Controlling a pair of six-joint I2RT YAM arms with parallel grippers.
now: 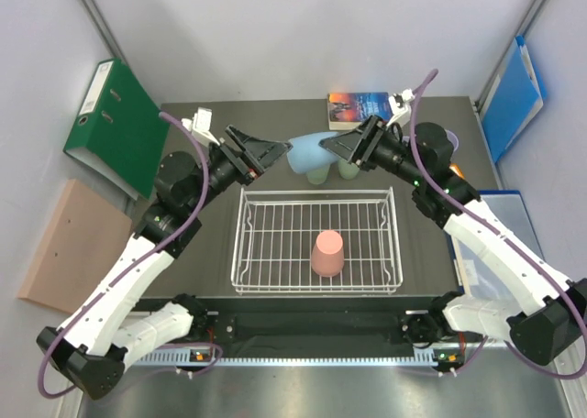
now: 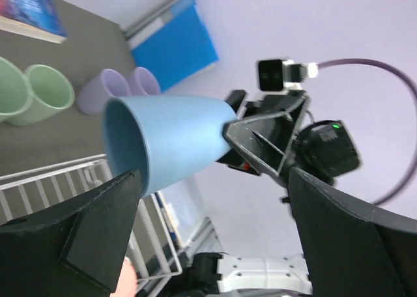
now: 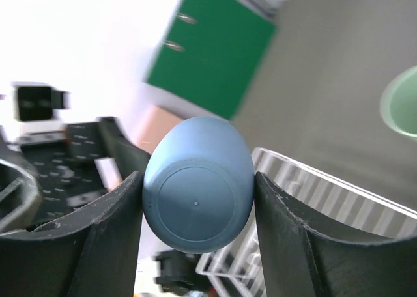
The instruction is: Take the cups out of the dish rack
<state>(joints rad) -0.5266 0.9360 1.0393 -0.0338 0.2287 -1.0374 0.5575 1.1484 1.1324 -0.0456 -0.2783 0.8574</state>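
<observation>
Right tool [image 3: 197, 209], partly spread, is pinching the light blue cup [image 3: 197, 180] at its base end, holding it sideways in the air beyond the dish rack [image 1: 246, 244]. Left tool [image 1: 273, 150] is gaping fully, touching nothing. The rack is holding one inverted salmon cup [image 1: 327, 253]. Green cups [image 2: 47, 92] and lavender cups [image 2: 104, 92] are sitting on the desk [image 1: 426, 253].

Left arm [image 1: 128, 285] and right arm [image 1: 495, 253]: white moulded link shells, black joint housings. A purple cable [image 1: 195, 152] runs outside each arm. Left gripper [image 1: 278, 152] and right gripper [image 1: 332, 145]: black, with broad triangular fingers. White camera block [image 2: 280, 74] at the right wrist; green indicator [image 2: 335, 126] lit on the black housing.
</observation>
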